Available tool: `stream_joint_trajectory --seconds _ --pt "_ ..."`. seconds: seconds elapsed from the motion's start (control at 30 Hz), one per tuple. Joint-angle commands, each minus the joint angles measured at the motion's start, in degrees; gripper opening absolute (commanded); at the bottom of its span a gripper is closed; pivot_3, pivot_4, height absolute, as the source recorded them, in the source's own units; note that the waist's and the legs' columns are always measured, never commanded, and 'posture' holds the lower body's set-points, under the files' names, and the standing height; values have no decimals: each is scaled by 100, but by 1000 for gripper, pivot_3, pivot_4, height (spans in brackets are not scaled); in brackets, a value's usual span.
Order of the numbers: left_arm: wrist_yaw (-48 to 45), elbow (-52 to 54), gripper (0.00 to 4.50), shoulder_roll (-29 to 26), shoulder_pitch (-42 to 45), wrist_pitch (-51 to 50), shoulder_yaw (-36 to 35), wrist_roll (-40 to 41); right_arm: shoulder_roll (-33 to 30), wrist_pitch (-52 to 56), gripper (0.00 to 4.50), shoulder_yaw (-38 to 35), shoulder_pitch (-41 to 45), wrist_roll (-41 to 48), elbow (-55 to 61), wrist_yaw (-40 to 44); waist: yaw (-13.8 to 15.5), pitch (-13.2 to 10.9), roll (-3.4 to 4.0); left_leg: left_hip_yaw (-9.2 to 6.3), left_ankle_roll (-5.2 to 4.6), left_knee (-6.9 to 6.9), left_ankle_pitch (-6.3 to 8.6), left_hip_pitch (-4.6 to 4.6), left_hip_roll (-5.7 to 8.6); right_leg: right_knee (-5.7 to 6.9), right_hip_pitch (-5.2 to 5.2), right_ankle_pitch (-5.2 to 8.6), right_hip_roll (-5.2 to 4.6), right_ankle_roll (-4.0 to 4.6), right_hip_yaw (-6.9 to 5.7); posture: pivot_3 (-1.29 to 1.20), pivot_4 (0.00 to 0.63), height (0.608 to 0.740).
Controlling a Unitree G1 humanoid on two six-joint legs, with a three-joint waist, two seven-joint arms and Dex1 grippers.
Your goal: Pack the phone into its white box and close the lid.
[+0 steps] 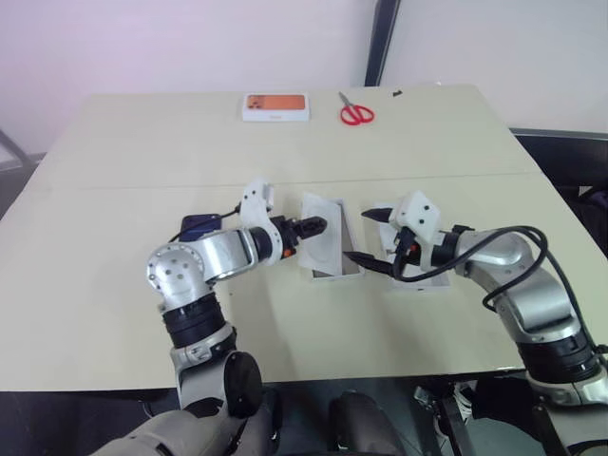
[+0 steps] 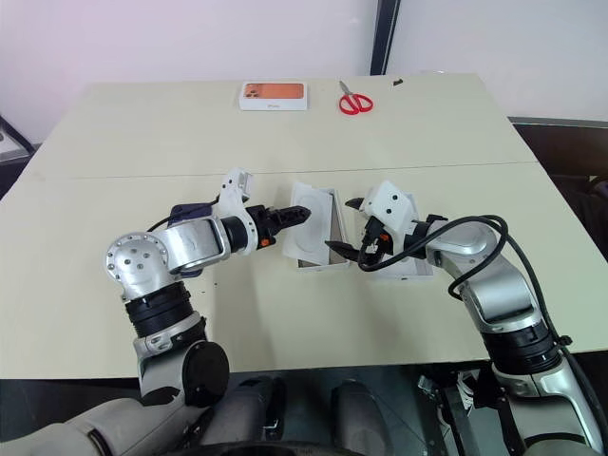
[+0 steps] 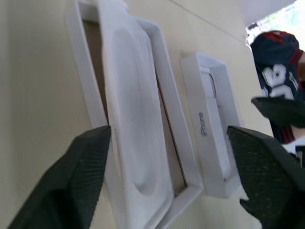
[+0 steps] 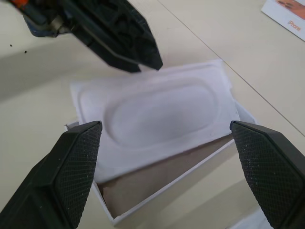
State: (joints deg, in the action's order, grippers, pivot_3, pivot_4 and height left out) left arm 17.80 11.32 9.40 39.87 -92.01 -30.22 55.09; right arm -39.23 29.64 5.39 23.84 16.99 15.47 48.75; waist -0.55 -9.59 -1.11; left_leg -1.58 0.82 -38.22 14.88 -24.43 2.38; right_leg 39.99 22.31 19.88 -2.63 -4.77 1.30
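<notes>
The white box point(image 1: 330, 276) lies at mid-table, and a thin white insert point(image 1: 323, 242) with a rounded outline rests tilted across it, so strips of the tan floor point(image 4: 143, 188) show. My left gripper point(image 1: 318, 228) hovers open just over the insert's left edge, holding nothing. My right gripper point(image 1: 369, 237) stands open at the box's right side, also holding nothing. The lid point(image 3: 209, 129) lies right beside the box, under my right wrist. The dark navy phone point(image 1: 199, 226) lies flat behind my left forearm, partly hidden.
A white box with an orange picture point(image 1: 275, 106) and red scissors point(image 1: 356, 114) lie at the table's far edge. The table's near edge point(image 1: 332, 375) runs below both arms.
</notes>
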Motion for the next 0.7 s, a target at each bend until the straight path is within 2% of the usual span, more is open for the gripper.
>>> stream_joint_trajectory --seconds 0.03,0.13,0.2,0.27,0.33,0.47,0.6,0.7 --pt "-87 97 3833 116 -44 -49 -56 369 -30 -58 4500 -67 102 -49 146 -25 3 0 0 0 0 0 0 0 0 0 0 0 0 0 0 0 150 740" --pt "-512 248 3833 -632 -15 -49 67 458 -10 35 4500 162 275 -254 25 -72 -5 0 1 0 0 0 0 0 0 0 0 0 0 0 0 0 150 740" --pt "-828 342 3887 -1114 -19 26 206 369 77 151 3967 283 441 -361 -107 -154 -42 0 1 0 3 2 -2 2 -1 2 3 0 3 0 1 0 150 740" --pt "-1172 357 3887 -1661 -38 311 335 233 172 352 3189 411 648 -465 -260 -258 -37 2 3 0 8 7 -5 3 -2 4 5 0 7 0 2 0 150 740" --pt "-1657 422 3887 -2364 -116 730 647 -8 233 455 2167 572 839 -627 -425 -304 -26 2 3 0 9 8 -5 2 -2 4 9 0 6 1 2 0 150 740" --pt "-3073 773 3887 -3763 -665 2360 1499 -907 418 486 81 912 1234 -977 -821 -413 -31 2 4 0 10 9 -6 1 -2 -1 9 0 4 1 2 0 150 740" --pt "-4494 980 3887 -4802 -1504 3996 2072 -1741 729 268 29 1278 1659 -1403 -1461 -544 -21 2 6 0 10 14 -6 2 -1 -8 6 1 1 3 2 0 150 740" --pt "-5343 1011 3887 -5257 -2102 4831 2300 -2089 1052 184 29 1446 1978 -1687 -2024 -737 -29 2 7 1 10 18 -6 2 -1 -11 9 1 -1 5 3 0 150 740"
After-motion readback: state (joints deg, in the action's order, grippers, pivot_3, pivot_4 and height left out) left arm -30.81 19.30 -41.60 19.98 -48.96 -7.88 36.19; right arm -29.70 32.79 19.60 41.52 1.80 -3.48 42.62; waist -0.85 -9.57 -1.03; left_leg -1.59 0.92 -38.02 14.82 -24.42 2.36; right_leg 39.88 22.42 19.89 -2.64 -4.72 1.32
